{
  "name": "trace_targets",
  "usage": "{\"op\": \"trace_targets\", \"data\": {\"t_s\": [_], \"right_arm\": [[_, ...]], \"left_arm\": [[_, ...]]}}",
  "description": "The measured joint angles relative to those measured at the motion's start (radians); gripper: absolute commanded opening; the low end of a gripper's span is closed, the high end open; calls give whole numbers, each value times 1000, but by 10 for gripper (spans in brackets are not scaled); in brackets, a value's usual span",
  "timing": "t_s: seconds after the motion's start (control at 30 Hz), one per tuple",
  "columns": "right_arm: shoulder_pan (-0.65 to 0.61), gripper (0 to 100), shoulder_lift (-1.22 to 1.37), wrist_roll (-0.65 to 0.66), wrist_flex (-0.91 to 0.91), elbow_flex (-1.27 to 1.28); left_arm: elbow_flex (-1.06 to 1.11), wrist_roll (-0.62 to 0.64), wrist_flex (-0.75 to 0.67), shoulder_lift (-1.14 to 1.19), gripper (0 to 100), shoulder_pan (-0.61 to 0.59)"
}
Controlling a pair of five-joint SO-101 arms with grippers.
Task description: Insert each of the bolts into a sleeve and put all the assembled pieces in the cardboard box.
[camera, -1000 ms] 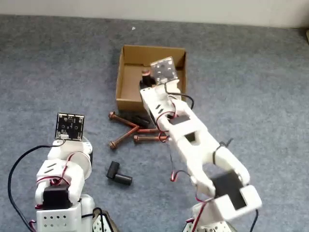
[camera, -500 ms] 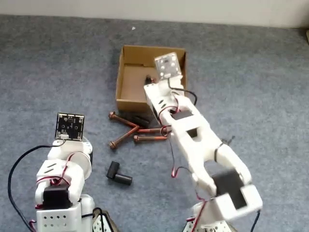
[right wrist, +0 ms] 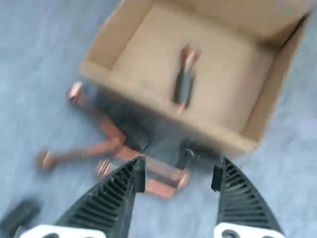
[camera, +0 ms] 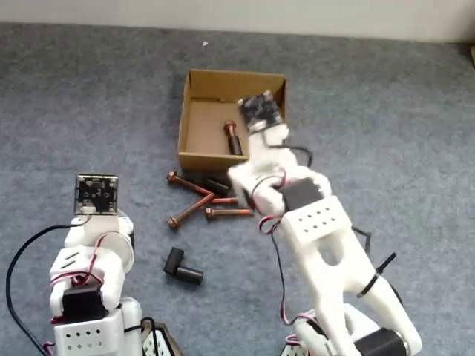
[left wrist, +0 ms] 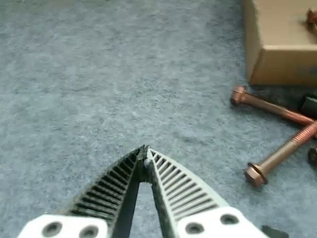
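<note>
Lying in the cardboard box [camera: 200, 160] is one assembled piece [camera: 232, 139]. The right gripper [right wrist: 179, 171], jaws spread, should drop squarely over a loose bolt [camera: 228, 212] just outside. The left gripper [left wrist: 146, 153] has jaws pressed together.

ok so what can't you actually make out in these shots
Loose bolts: in the high view the right arm covers the pile's right end, so the count is unsure; blurred in the right wrist view.
Assembled piece in the cardboard box: small in the high view, blurred in the right wrist view, so how deep the bolt sits is unclear.
Dark sleeve by the box: left wrist view, cut off by the edge.
</note>
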Motion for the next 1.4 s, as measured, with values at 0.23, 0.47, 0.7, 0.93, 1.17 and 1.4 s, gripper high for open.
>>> {"op": "trace_targets", "data": {"t_s": [0.23, 0.47, 0.7, 0.93, 1.17, 1.4], "right_arm": [[-261, 213, -64, 0, 255, 0], [-511, 213, -69, 0, 184, 127], [-582, 213, -69, 0, -28, 282], [-569, 213, 17, 0, -144, 304], [-569, 213, 146, 0, -150, 304], [-569, 213, 252, 0, -196, 302]], "left_arm": [[0, 0, -29, 0, 7, -95], [0, 0, -29, 0, 7, -103], [0, 0, -29, 0, 7, -103], [0, 0, -29, 0, 7, -103], [0, 0, -29, 0, 7, -103], [0, 0, -29, 0, 7, -103]]}}
